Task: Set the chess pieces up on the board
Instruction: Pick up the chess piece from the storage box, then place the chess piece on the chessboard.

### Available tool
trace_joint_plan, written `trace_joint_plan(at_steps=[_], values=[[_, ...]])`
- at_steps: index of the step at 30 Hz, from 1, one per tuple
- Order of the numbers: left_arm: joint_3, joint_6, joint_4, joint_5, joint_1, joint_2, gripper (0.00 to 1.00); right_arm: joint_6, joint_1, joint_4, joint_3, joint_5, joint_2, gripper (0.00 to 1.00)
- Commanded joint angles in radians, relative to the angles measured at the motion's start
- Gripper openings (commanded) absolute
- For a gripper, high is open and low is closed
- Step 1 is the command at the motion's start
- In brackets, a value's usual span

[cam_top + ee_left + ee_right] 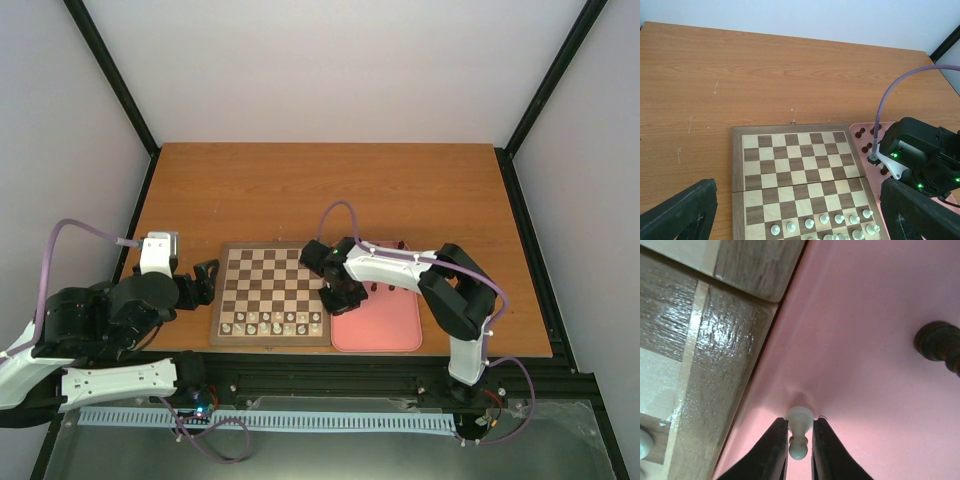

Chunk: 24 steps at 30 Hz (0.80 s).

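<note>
The wooden chessboard [265, 275] lies in front of the arms, with several cream-white pieces [275, 322] on its two near rows; they also show in the left wrist view [825, 218]. My right gripper [800, 424] is low over the pink tray [865, 365], just beside the board's rim [725, 350], and is shut on a white pawn [798, 446] whose base touches the tray. A dark piece [940, 342] stands further along the tray. My left gripper [205, 285] is open and empty high above the table, left of the board.
Several dark pieces [866, 147] stand at the far end of the pink tray [385, 325], partly hidden by the right arm [920, 155]. The far half of the board [795, 150] holds no pieces. Bare wooden table [330, 190] lies beyond.
</note>
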Motion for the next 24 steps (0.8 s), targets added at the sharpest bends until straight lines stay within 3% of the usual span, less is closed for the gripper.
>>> trace_joint_plan(at_steps=[1,4,9,17,24], values=[[-0.003,-0.002,0.006,-0.012,0.006,-0.008,1.0,-0.007,-0.008,0.005,0.018,0.005,0.016,0.11],[-0.007,-0.003,0.007,-0.011,0.005,-0.008,1.0,-0.012,-0.008,0.001,0.018,0.011,0.016,0.03],[-0.009,-0.003,0.008,-0.003,0.006,-0.009,1.0,-0.014,-0.008,-0.042,0.051,0.023,-0.008,0.03],[0.012,0.008,0.006,-0.008,0.005,-0.004,1.0,-0.002,0.009,-0.158,0.308,0.021,-0.016,0.03],[0.101,0.009,-0.053,-0.063,0.006,-0.015,1.0,-0.014,0.086,-0.089,0.557,-0.119,0.156,0.03]])
